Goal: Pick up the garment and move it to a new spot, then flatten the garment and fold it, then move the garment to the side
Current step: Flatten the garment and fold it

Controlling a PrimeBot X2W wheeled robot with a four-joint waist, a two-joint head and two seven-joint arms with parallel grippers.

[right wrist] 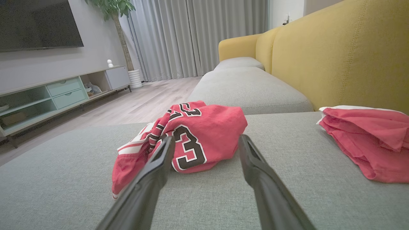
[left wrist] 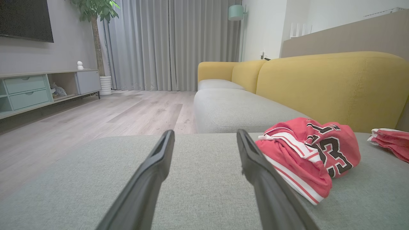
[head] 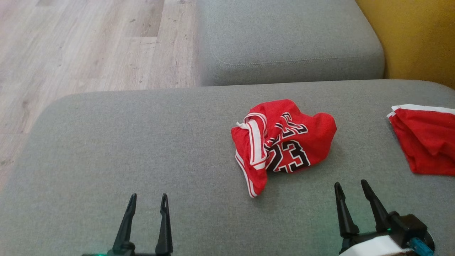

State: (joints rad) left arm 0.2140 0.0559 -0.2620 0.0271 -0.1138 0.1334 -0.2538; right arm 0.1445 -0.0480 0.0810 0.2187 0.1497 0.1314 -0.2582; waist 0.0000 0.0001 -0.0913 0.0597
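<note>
Just ahead of the fingers of the right gripper (head: 351, 184), toward the left gripper (head: 148, 196), a crumpled red jersey (head: 282, 142) is lying on the grey sofa seat (head: 124, 142), touching neither. Both pairs of fingers are standing spread wide, holding nothing. Beyond the right fingers' outer side, what is probably a second red garment (head: 424, 142) is resting.

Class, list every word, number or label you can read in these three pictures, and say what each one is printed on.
"23": black numerals edged in white, on the crumpled red jersey.
Black lettering above the number: folded into the creases, cannot be read.
On the second red garment: no text showing.
</note>
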